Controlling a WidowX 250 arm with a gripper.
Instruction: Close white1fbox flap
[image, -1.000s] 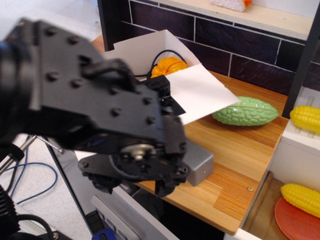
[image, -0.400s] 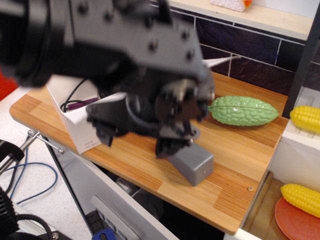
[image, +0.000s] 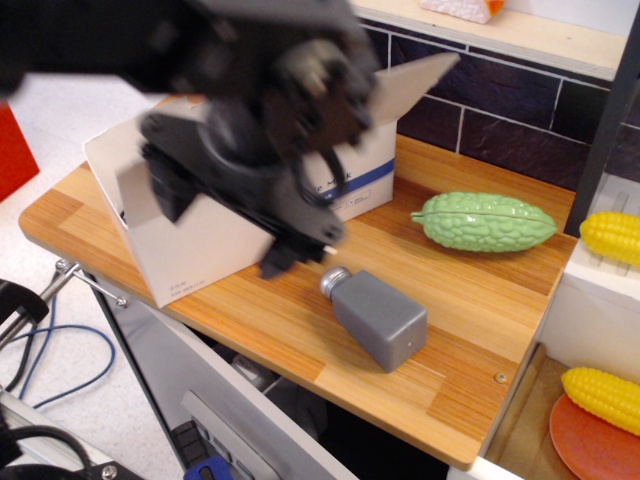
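Box (image: 205, 240) white, blue stripe, standing on left part of wooden counter (image: 480, 310). Flap (image: 415, 85) tilted up at upper right, not shut. Gripper (image: 300, 245) blurred in front of box, fingers pointing down-right; opening impossible to tell. Grey bottle (image: 378, 318) lying just beside box. Green gourd (image: 485, 222) further right.

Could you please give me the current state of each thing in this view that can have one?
white1fbox: standing on the counter, top not closed.
flap: raised, sticking up and to the right.
End effector: blurred in front of the box; open or shut cannot be told.
Grey bottle: lying on its side, cap on.
Green bumpy gourd: lying on the counter, apart from the box.
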